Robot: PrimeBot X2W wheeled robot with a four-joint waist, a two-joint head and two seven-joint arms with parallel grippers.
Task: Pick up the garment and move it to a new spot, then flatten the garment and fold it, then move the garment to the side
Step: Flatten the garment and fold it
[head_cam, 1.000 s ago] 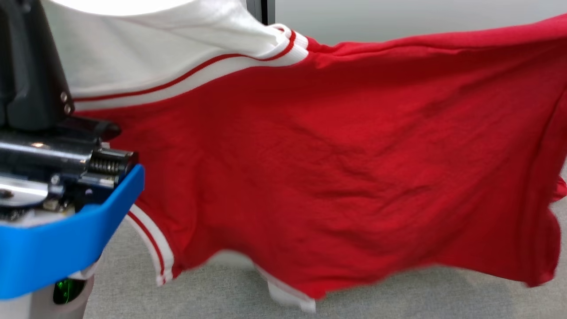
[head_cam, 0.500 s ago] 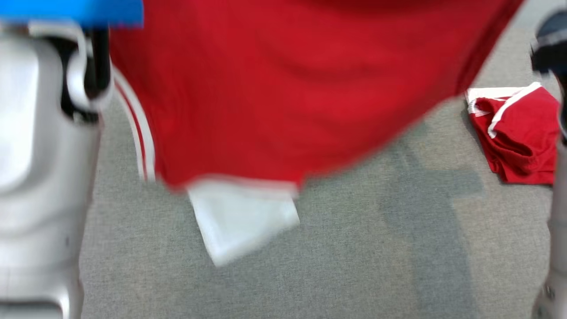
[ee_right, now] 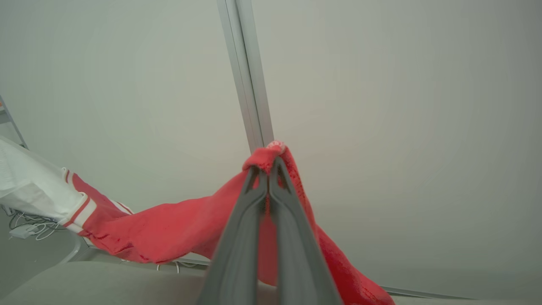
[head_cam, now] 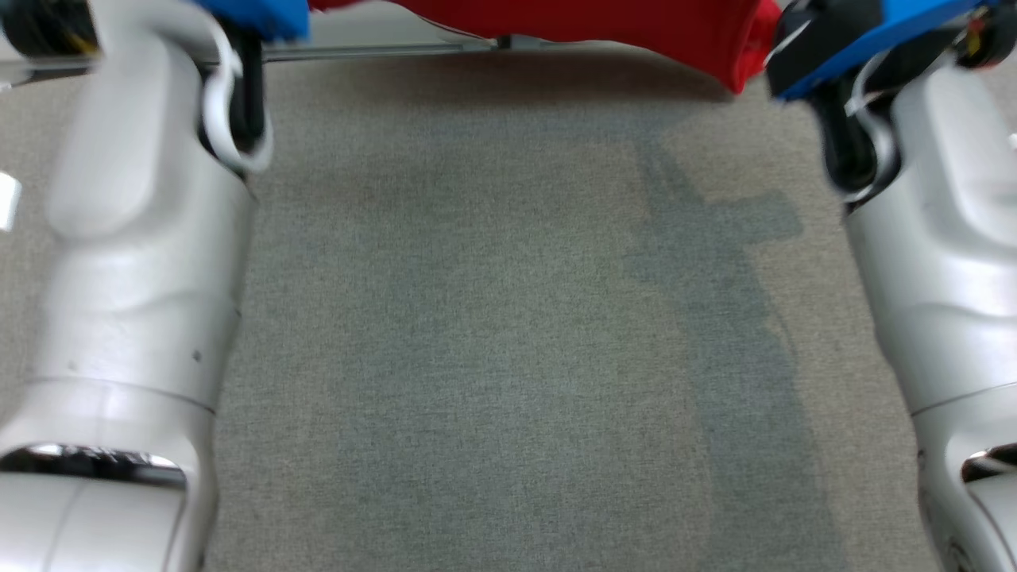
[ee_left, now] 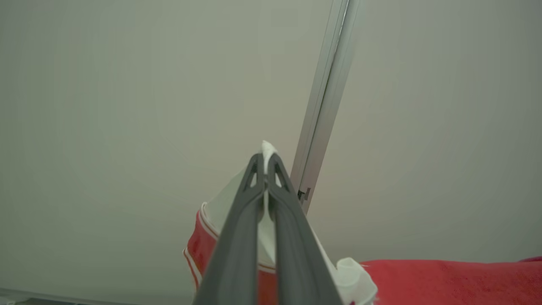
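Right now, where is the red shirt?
The red shirt is at the top of the head view, held up between the left gripper and the right gripper.

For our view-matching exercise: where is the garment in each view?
Head: garment along the top edge, centre to right.
Left wrist: garment at bottom, white corner in left gripper.
Right wrist: garment left to centre, bunched in right gripper.
Landmark: grey post, in both wrist views.

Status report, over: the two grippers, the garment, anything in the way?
Left gripper shut on garment, white edge. Right gripper shut on its red corner. Garment hangs stretched between them above grey surface. Wall with metal strip ahead.
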